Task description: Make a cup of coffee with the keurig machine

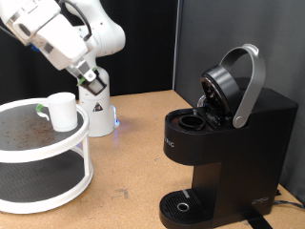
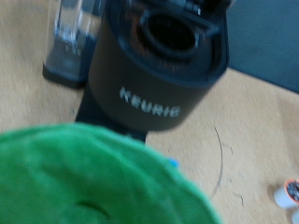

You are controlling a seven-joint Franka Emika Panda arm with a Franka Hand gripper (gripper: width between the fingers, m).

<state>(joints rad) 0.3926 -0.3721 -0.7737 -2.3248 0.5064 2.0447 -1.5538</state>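
Note:
The keurig machine [image 1: 224, 143] stands at the exterior view's right with its lid [image 1: 229, 81] and silver handle raised, so the pod chamber [image 1: 195, 122] is open. The wrist view shows its front [image 2: 149, 93] and the open chamber [image 2: 173, 37]. The white cup [image 1: 64, 112] stands on the top tier of a round stand [image 1: 43, 143] at the left. A small green thing [image 1: 40, 110] sits beside the cup. My gripper [image 1: 91, 78] hangs above and just right of the cup. A blurred green mass [image 2: 84, 177] fills the near part of the wrist view and hides the fingers.
The white robot base [image 1: 95, 105] stands behind the stand. The machine's clear water tank [image 2: 70, 37] shows beside it. A small white and red object [image 2: 291, 193] lies on the wooden table [image 1: 133, 162]. A black cable runs behind the machine.

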